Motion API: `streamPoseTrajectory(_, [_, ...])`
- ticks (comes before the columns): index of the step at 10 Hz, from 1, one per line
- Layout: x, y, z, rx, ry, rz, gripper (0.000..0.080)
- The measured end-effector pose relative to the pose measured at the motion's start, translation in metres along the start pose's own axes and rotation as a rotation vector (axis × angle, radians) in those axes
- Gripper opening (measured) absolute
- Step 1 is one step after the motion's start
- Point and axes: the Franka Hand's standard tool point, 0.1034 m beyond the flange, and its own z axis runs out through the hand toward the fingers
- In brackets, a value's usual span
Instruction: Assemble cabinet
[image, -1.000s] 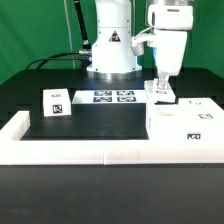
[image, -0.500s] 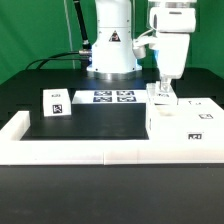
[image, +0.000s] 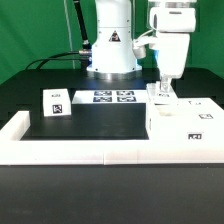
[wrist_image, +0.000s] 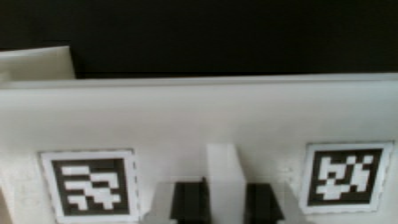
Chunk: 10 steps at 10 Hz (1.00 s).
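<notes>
1. Hanging fingers-down from the white arm (image: 168, 40), with the gripper (image: 162, 91) low at the exterior view's right, right at a small white tagged part (image: 161, 98).
2. Straddling that part's upright middle rib (wrist_image: 222, 180), by the look of the wrist view: two dark shapes, probably the fingers (wrist_image: 185, 203), close on either side of the rib.
3. Most likely squeezed onto the rib, not merely set narrow around it.
4. Showing, in the same wrist view, a white face with one black-and-white tag (wrist_image: 86, 186) on one side of the rib and a second tag (wrist_image: 347, 176) on the other.
5. Resting just in front of the small part, at the exterior view's right: the big white cabinet box (image: 185, 122), one tag on its front, against the low white rail (image: 70, 152).
6. Standing well apart at the exterior view's left, upright on the black mat (image: 100, 120): a loose white block (image: 55, 103) with its own tag.
7. Lying flat between block and gripper, near the robot's base: the marker board (image: 113, 97).
</notes>
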Motion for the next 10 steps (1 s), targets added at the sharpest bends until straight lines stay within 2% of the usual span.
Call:
streamPoseTrajectory(4, [-0.001, 0.001, 0.001, 0.009, -0.002, 0.0, 0.007])
streamPoseTrajectory(10, [-0.001, 0.02, 0.001, -0.008, 0.007, -0.04, 0.007])
